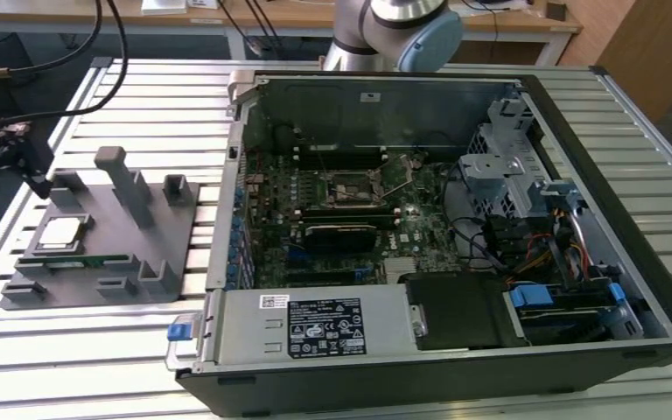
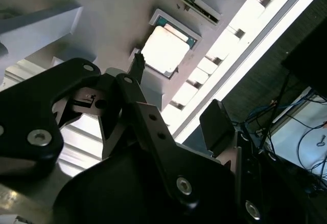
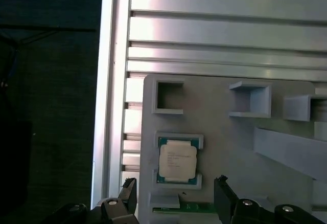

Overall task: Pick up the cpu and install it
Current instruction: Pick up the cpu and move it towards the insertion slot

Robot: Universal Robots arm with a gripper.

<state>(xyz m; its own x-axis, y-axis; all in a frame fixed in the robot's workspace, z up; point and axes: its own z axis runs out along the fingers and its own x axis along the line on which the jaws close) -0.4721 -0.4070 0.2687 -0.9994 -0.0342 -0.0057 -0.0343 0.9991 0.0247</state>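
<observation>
The cpu [image 1: 59,234], a small square chip with a shiny metal top, lies in its holder on the grey fixture plate [image 1: 102,234] at the exterior view's left. In the first wrist view the cpu [image 3: 177,161] sits just ahead of my gripper [image 3: 176,193], whose two black fingers stand wide apart on either side of it. My gripper [image 2: 176,96] is open with nothing in it. In the exterior view my gripper [image 1: 10,179] hangs over the table's edge beside the plate.
An open computer case [image 1: 616,201] lies on the slatted metal table, with the motherboard's socket [image 1: 352,188] near its middle. A green memory stick [image 1: 73,260] lies on the fixture plate beside the cpu, among upright grey blocks [image 1: 120,179]. The table edge [image 3: 107,106] drops off close to the plate.
</observation>
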